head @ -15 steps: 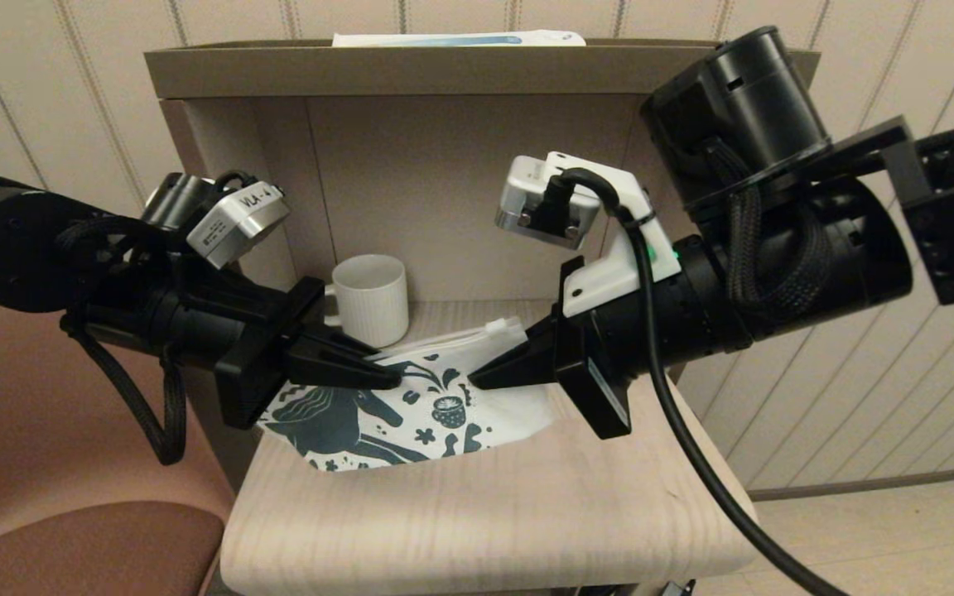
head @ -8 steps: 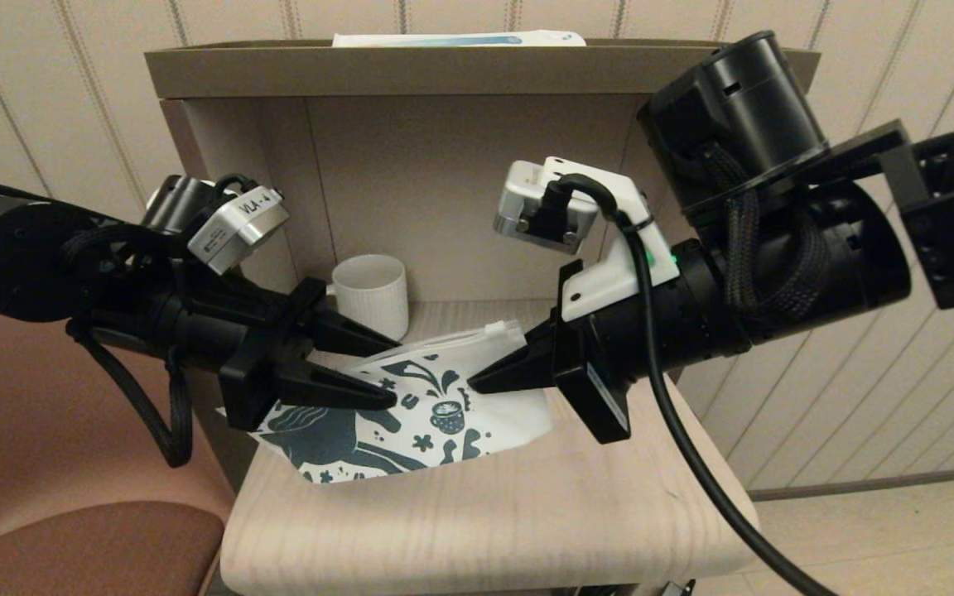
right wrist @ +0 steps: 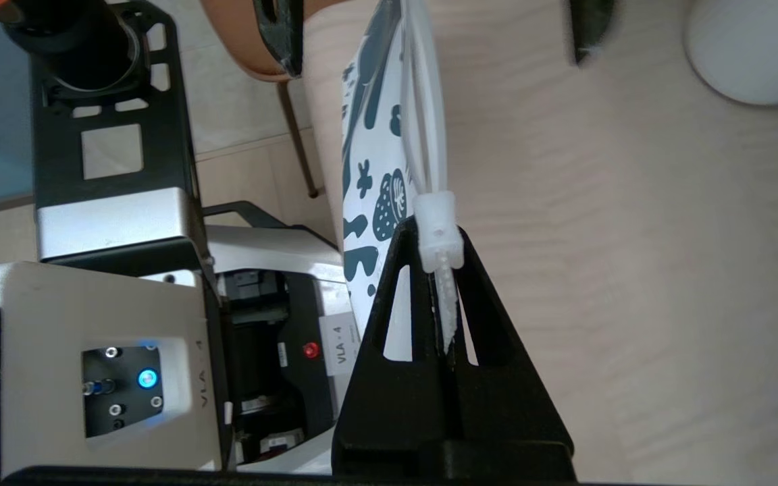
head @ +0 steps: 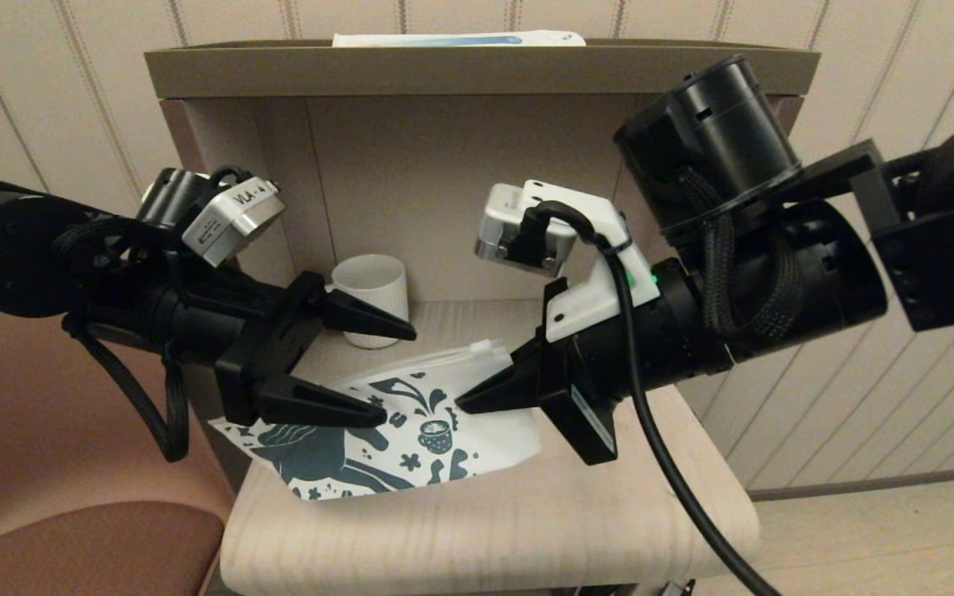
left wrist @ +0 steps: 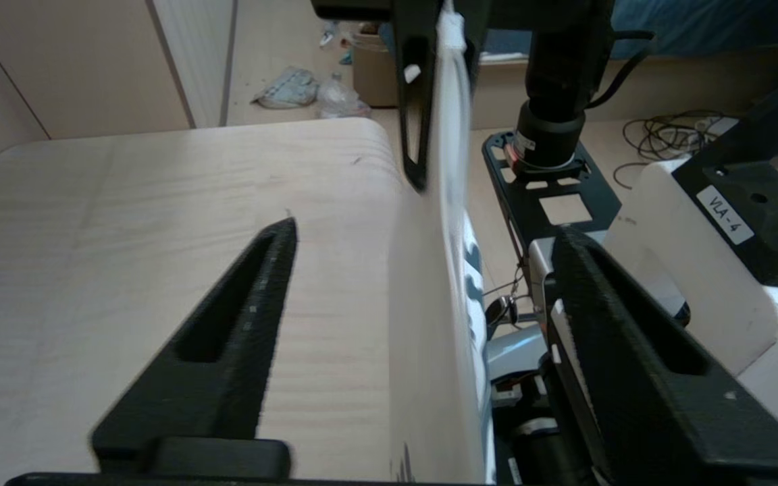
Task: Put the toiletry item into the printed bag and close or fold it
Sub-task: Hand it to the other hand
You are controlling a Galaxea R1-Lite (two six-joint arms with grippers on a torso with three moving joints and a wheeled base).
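Note:
The printed bag [head: 378, 443], white with a dark teal horse and doodles, hangs slanted over the wooden seat, its lower corner past the seat's left edge. My right gripper [head: 462, 404] is shut on the bag's zip-strip edge, with the white slider [right wrist: 437, 226] right at its fingertips [right wrist: 408, 253]. My left gripper [head: 398, 372] is open wide. Its fingers straddle the bag [left wrist: 429, 304] without touching it, one finger [left wrist: 240, 310] on each side. The small white tube is not in view.
A white ribbed mug [head: 371, 298] stands at the back of the alcove, just behind my left gripper's upper finger. A long white-and-blue box [head: 456, 38] lies on top of the shelf unit. The light wooden seat [head: 527, 513] spreads in front.
My left gripper has opened from shut on the bag to wide open, letting it go. The right gripper has moved slightly left and down, and the bag has sagged down-left with it.

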